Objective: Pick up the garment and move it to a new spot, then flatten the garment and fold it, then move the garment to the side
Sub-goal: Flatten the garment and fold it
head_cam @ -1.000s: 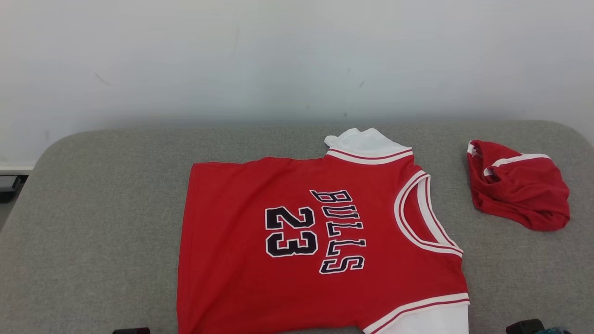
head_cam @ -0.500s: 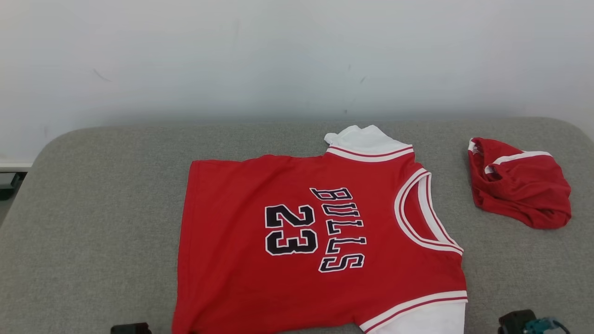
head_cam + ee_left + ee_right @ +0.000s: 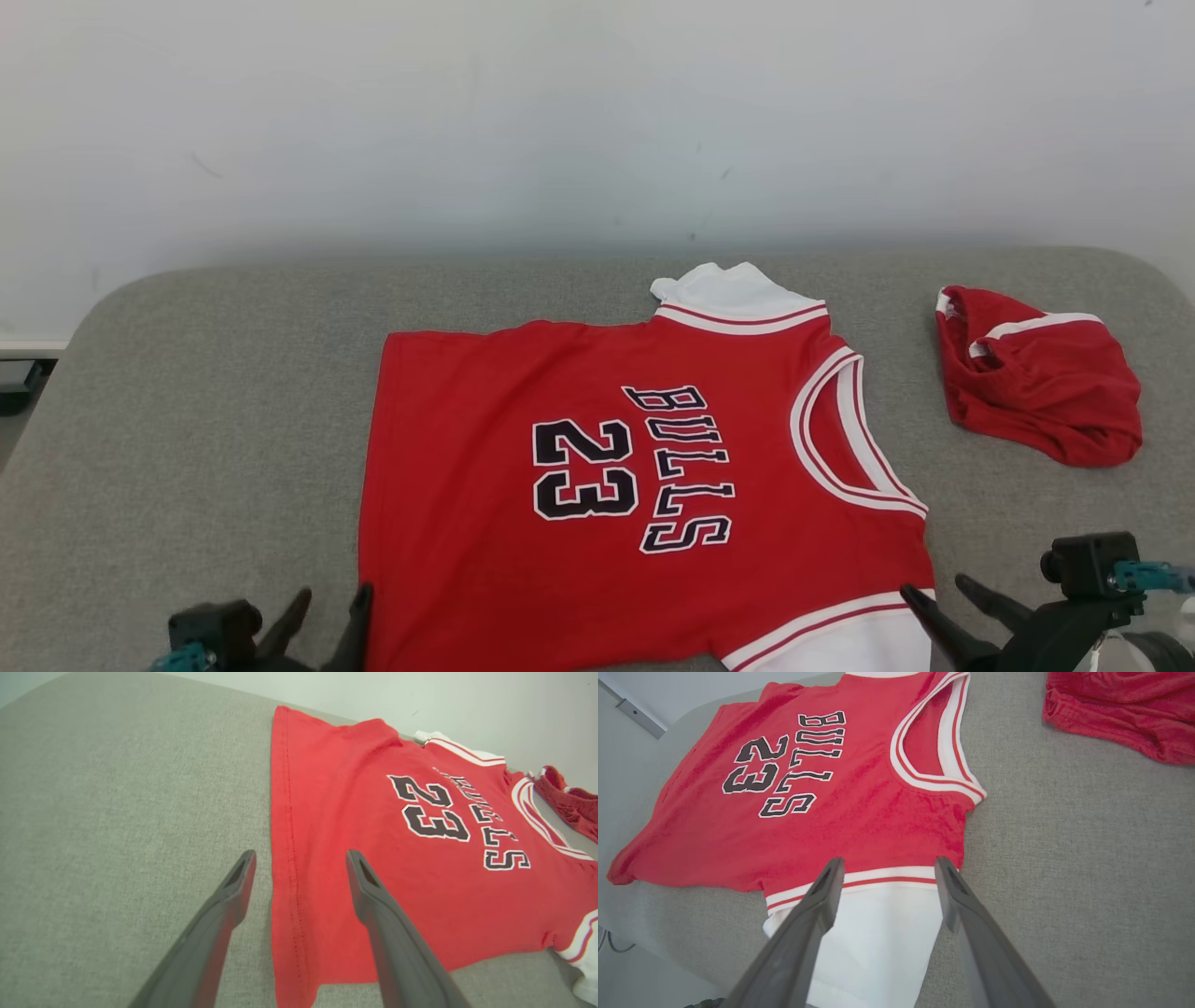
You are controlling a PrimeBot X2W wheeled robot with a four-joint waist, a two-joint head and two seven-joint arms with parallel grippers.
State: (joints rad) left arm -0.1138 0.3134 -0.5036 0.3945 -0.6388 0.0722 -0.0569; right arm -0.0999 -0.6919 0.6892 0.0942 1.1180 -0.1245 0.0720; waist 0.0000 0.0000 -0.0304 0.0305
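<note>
My left pincer (image 3: 333, 597) and right pincer (image 3: 934, 588) both gape wide, holding nothing, at the near edge of the grey padded tabletop (image 3: 187, 420). The red jersey (image 3: 644, 467) lies flat mid-tabletop, reaching that near edge. A crumpled red garment (image 3: 1036, 387) sits by the right edge.

Grey woven-fabric worktop (image 3: 187, 420), rounded at both far corners, set close against a plain off-white wall (image 3: 560, 112). A few small dark scuff marks (image 3: 726, 173) scattered on the paint. Soft band of shadow along the wall's foot, just above the fabric edge. At far left, a white skirting strip (image 3: 28, 343) with a dark patch (image 3: 17, 385) beneath, too small to identify. Even, diffuse light throughout.
</note>
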